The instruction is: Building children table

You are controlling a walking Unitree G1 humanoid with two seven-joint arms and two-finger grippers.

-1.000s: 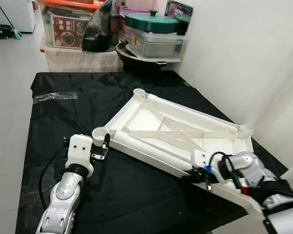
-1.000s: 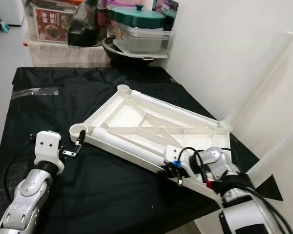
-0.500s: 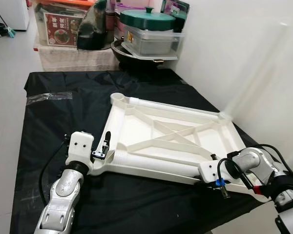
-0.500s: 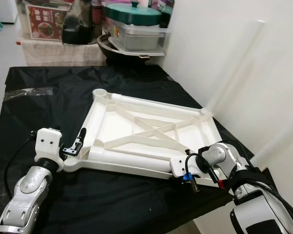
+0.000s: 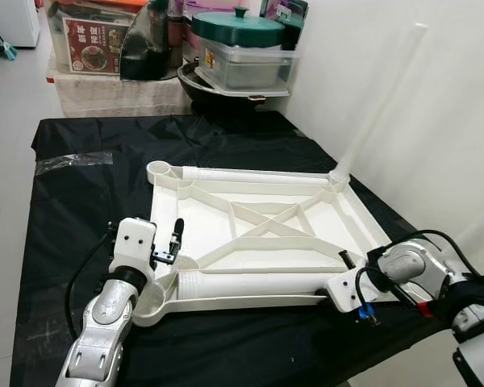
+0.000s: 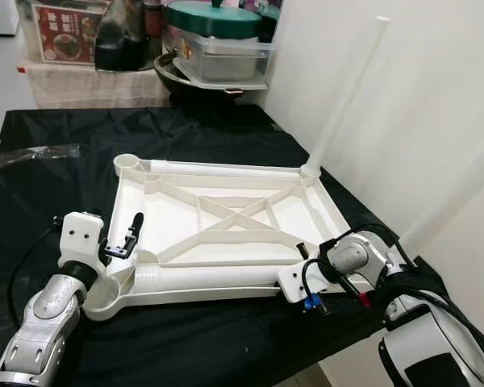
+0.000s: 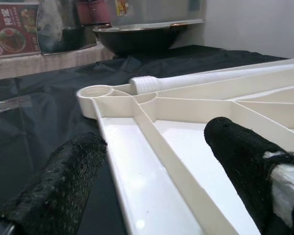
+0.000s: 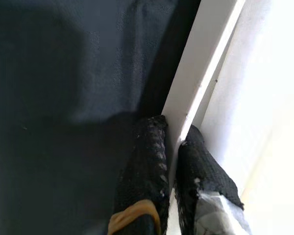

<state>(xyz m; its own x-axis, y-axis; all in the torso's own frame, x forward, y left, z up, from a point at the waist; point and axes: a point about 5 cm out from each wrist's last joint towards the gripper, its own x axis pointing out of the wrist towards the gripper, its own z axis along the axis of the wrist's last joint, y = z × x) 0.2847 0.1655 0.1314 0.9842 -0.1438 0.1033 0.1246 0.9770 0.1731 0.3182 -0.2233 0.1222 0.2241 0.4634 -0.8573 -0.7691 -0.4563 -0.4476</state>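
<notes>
**Child's tabletop, underside up, on covered desk**

Desk (image 5: pixel 250 355): draped in black cloth, bearing the work; cloth likely there to guard both surfaces and stop the plastic sliding.

Tabletop (image 5: pixel 250 218): white moulded plastic panel, lying flat near the middle of the desk with ribbed underside facing upward, presumably so the leg sockets are reachable. Crossed stiffening ribs inside a raised rim. Round open sockets at the far left corner and at the near left corner, beside the left arm.

Table leg (image 5: pixel 379 101): long white tube, standing upright in the far right corner socket, close to the wall. Two legs fitted, by the look of it, the other at the near right corner; remaining sockets not yet filled, so task judged early to mid stage.

Another tube (image 7: pixel 196 81): threaded end visible, lying along the far rim of the tabletop.

Stacked storage (image 5: pixel 242 56): clear bin with green lid, dark pan and boxes, beyond the desk, well apart from the work.

Plastic wrapper (image 5: pixel 73 160): clear, on the cloth to the left, apart from the tabletop.

Right end effector (image 8: pixel 171 161): fingers pressed together on the thin near right rim of the tabletop, pinching it; grip at the edge probably serves to steer or steady the panel.

Left end effector (image 5: pixel 173 242): fingers spread, straddling the left rim near the near corner, one finger (image 7: pixel 59 186) outside the rim over the cloth; no pinch made.
</notes>
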